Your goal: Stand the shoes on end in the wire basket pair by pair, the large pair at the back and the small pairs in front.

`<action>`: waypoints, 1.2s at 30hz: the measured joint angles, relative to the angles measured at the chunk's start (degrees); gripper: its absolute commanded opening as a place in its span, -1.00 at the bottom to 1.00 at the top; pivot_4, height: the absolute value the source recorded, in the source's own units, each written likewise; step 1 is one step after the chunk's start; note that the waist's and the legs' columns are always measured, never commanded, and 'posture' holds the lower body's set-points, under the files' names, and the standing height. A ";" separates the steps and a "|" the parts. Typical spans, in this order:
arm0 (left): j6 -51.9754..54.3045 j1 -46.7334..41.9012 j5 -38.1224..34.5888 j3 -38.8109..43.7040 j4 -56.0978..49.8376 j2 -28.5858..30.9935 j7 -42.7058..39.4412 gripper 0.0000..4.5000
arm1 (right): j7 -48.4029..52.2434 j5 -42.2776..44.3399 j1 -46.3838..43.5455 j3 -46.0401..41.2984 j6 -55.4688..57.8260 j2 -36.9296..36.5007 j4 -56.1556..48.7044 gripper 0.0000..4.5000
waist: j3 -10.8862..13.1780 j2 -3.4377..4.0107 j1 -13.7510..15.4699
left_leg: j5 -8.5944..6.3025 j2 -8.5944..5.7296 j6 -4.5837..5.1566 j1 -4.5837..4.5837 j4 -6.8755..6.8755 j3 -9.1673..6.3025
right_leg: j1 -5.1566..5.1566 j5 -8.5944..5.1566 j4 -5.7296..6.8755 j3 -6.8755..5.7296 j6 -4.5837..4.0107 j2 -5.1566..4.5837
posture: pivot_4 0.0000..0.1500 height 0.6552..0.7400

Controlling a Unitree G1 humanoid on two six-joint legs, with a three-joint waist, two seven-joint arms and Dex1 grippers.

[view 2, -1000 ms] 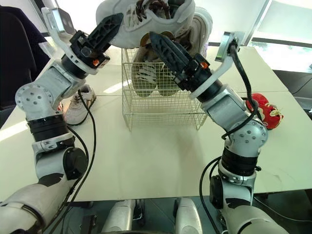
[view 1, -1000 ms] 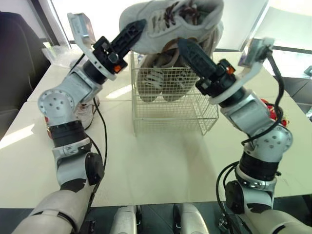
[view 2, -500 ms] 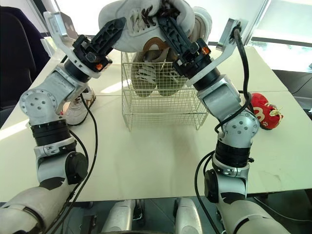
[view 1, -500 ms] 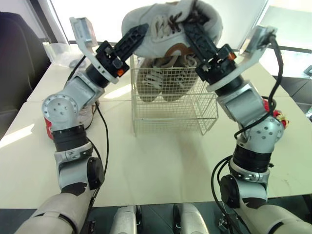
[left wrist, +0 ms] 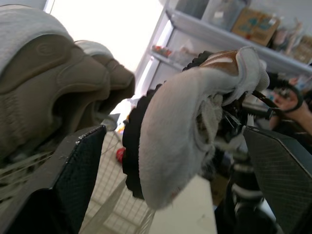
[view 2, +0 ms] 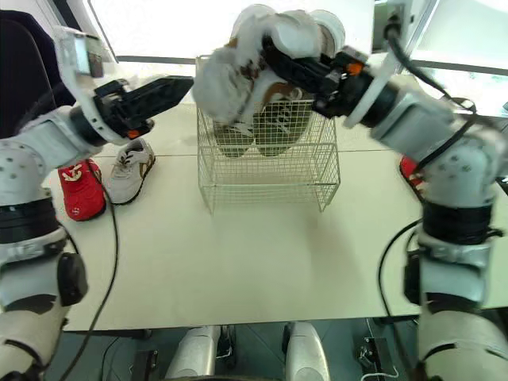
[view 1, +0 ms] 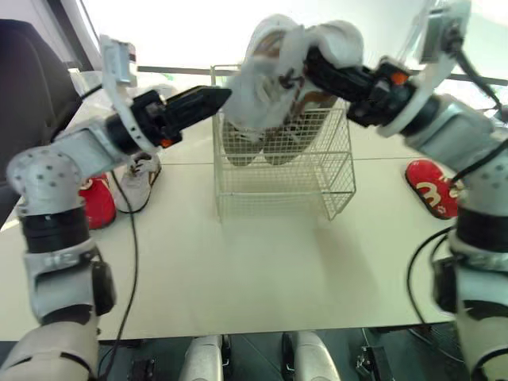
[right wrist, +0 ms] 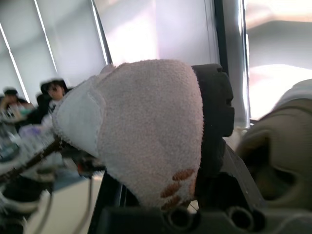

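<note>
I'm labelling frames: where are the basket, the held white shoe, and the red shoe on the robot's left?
basket (view 2: 266,181), right eye view, front wire wall.
held shoe (view 2: 225,83), right eye view, white upper.
red shoe (view 2: 81,194), right eye view, its upper.

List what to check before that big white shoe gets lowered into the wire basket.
1. Grip: the right pincer is shut on the large white shoe, held above the wire basket: ok.
2. Left pincer released: open, its fingers either side of the shoe's end, not clamping: ok.
3. Shoe on end: it hangs tilted over the rim: not ok.
4. Free slot at the back: shoes inside already stand there, and the held shoe hides the rest: cannot tell.
5. Small pairs loaded: a red shoe, a small white shoe and a second red shoe lie outside the basket: not ok.
</note>
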 measured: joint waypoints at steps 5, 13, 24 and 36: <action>-1.41 2.30 5.12 -3.01 0.36 4.78 -6.84 0.97 | 25.44 -20.74 -12.59 11.52 -11.98 -8.67 20.20 -0.69 | 0.04 0.07 -0.36 | -0.07 0.02 -0.14 -0.05 -0.10 0.11 | -0.15 0.03 -0.10 0.01 -0.03 -0.02 | 1.00 1.00; -3.48 4.63 7.00 -4.06 -2.40 3.67 -7.98 0.97 | 44.75 -41.59 -21.18 19.88 -32.17 -4.43 43.68 -0.69 | 0.05 0.06 -0.34 | 0.13 0.01 -0.21 -0.05 -0.44 0.15 | -0.25 0.15 -0.12 0.01 0.20 -0.01 | 1.00 1.00; -3.62 6.62 7.05 -3.86 -5.09 2.46 -5.67 1.00 | 48.53 -51.67 -21.14 20.08 -43.21 1.93 54.12 -0.24 | 0.05 0.07 -0.24 | 0.35 0.01 -0.55 0.00 -0.53 0.15 | -0.26 0.16 -0.02 0.00 0.21 0.00 | 1.00 1.00; -5.08 8.45 10.31 -4.08 -6.13 3.36 -4.58 1.00 | 48.70 -53.67 -13.49 16.60 -42.43 -1.23 43.86 0.98 | 0.06 0.08 0.02 | 0.39 0.00 -0.62 0.03 -0.56 0.14 | -0.24 0.15 0.01 0.00 0.21 0.00 | 1.00 1.00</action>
